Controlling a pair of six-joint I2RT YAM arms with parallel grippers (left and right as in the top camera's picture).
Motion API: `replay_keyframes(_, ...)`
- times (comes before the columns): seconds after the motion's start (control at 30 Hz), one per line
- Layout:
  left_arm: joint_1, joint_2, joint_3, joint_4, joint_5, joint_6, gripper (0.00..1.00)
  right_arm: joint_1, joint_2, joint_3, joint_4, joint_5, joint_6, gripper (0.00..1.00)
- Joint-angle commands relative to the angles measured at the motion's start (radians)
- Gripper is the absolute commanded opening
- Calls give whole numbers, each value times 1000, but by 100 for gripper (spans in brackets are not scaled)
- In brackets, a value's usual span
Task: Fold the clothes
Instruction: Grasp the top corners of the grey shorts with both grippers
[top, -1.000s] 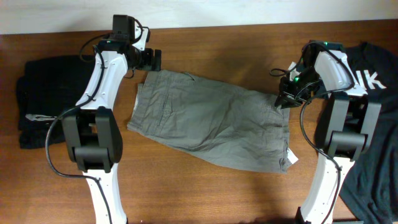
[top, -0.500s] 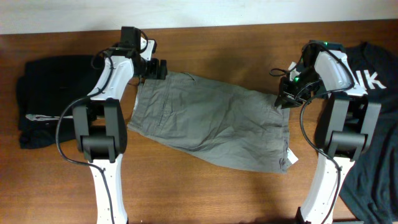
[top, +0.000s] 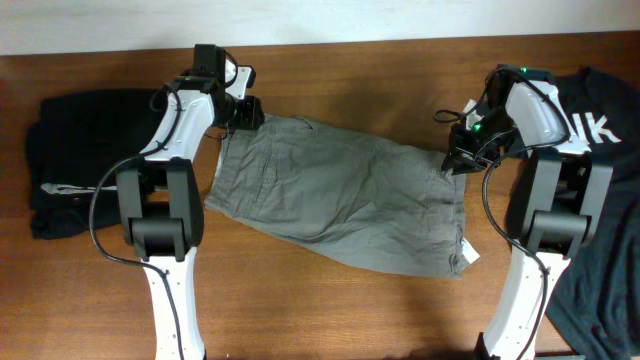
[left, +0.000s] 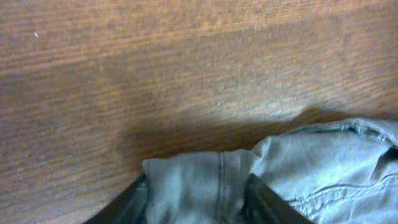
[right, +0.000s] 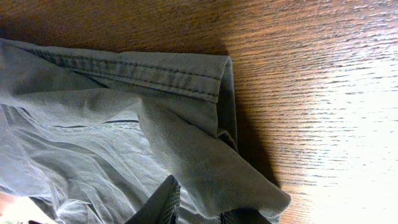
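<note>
Grey-khaki shorts (top: 340, 195) lie spread flat across the wooden table (top: 350, 300). The left gripper (top: 248, 112) sits at their ten o'clock corner, jaws about half closed and apparently pinching a fold of cloth. At three o'clock, the right gripper (top: 455, 162) is clamped narrowly on a bunched edge. Dark garments (top: 75, 160) lie at the table's nine o'clock.
</note>
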Motion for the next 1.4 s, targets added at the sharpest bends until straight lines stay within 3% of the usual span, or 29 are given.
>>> replay_keyframes(0.0,16,4,12,-23,27,6,45,2,-4,-5,2,2,1,25)
replay_keyframes(0.2,49,4,40,-60,38,-30,36,2,-4,-5,2,6,2,25)
replay_keyframes(0.3,68,4,44,-60,144,-36,29,2,-4,-5,2,26,2,25)
replay_keyframes(0.43,86,4,44,-58,267,-36,9,2,-4,-5,2,28,2,24)
replay_keyframes(0.5,92,4,44,-58,299,-36,4,2,-4,-5,2,28,2,23)
replay_keyframes(0.73,93,4,44,-72,300,-36,1,2,-4,-4,10,28,2,4)
replay_keyframes(0.9,93,4,44,-85,300,-36,1,-1,-4,-4,30,28,2,4)
replay_keyframes(0.97,93,4,44,-85,300,-36,1,-1,-4,-4,36,28,2,8)
replay_keyframes(1.03,93,4,44,-86,299,-36,1,-1,-4,-4,39,29,1,24)
replay_keyframes(1.07,93,4,44,-88,299,-36,1,-1,-4,-4,40,29,1,26)
replay_keyframes(1.37,93,4,44,-91,299,-35,1,0,-4,-5,97,29,1,27)
